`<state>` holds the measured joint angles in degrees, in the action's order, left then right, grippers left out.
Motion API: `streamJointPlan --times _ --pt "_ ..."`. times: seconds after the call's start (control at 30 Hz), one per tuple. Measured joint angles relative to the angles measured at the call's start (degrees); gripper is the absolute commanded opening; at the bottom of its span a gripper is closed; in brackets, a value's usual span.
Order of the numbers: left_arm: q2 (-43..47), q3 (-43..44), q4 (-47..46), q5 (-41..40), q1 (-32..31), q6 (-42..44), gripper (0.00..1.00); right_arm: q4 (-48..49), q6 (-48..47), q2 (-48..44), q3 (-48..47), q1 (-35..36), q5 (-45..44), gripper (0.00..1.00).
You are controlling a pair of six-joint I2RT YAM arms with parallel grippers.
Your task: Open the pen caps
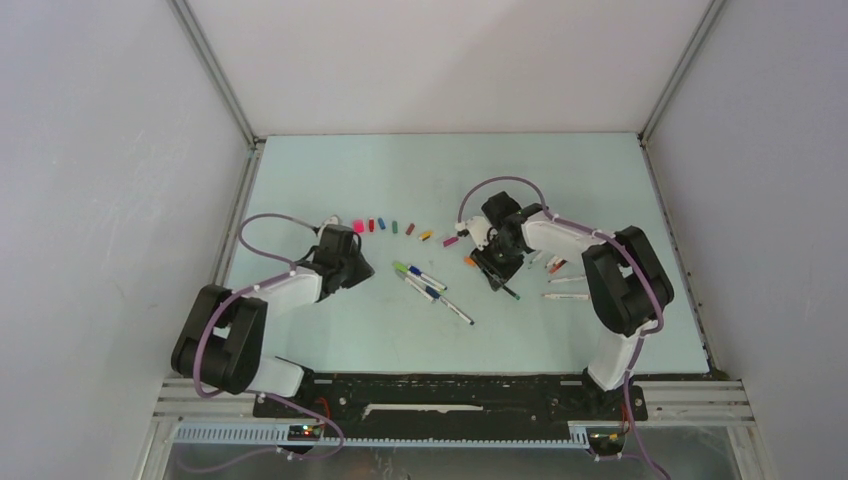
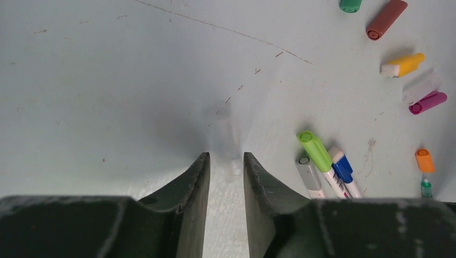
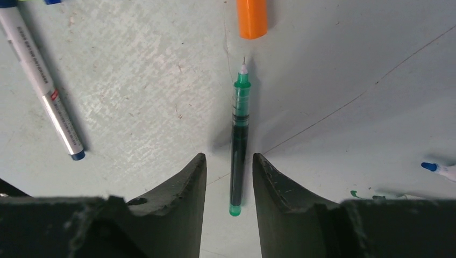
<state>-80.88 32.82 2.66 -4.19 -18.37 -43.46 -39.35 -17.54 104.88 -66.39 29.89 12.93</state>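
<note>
counts, top view: about eight loose caps [image 1: 410, 229] on the counter [image 1: 560, 180]. seven lie in an arc between the arms (pink, red, blue, green, brown-red, yellow, magenta). one orange cap [image 3: 251, 19] lies apart, near the right tool. the smallest are hard to separate, so the count is approximate. the left wrist view adds a whitish cap [image 2: 421, 88] just beside the magenta one.

pens: three capped pens [image 2: 317, 153] are bundled mid-counter, caps green, blue and grey, side by side. one uncapped green pen [image 3: 239, 134]. at least three more pens [image 1: 565, 296] lie beside the right arm, too small to tell if capped.

left tool [image 2: 226, 156]: fingers parted by a narrow gap, released, gripping nothing. bare counter shows between them. a faint pale blur [image 2: 226, 134] sits just beyond the tips; cannot tell what it is.

right tool [image 3: 229, 157]: fingers parted slightly wider, released. the green pen lies flat on the counter with its rear end in the gap. its nib points away toward the orange cap, which lies just past the nib, not touching. the pen sits nearer one finger; contact cannot be told.
</note>
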Motion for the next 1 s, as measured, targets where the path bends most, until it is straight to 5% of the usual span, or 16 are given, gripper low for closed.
streamJointPlan --times 0.37,0.47,0.57,0.67,0.73,1.0 --pt "6.80 0.04 8.74 -2.43 0.02 0.76 0.51 0.00 -4.09 -11.67 0.24 1.07 4.46 0.42" --pt "11.32 0.04 10.75 -3.21 0.02 1.73 0.64 0.02 -6.69 -14.71 0.24 2.08 8.15 0.43" --pt "17.07 0.02 11.87 -3.41 0.02 3.06 0.77 2.54 -9.11 -18.73 1.64 3.02 14.73 0.57" --pt "23.32 -0.44 11.39 -3.30 0.02 4.42 0.92 7.02 -9.44 -22.43 5.07 3.85 23.17 0.56" --pt "27.47 -1.51 10.71 -3.15 0.02 5.05 0.99 8.35 -7.89 -20.65 4.74 4.94 25.05 0.56" --pt "38.47 -9.31 6.67 -1.84 0.33 3.80 1.00 6.75 -1.53 -5.55 2.32 12.20 15.65 0.57"
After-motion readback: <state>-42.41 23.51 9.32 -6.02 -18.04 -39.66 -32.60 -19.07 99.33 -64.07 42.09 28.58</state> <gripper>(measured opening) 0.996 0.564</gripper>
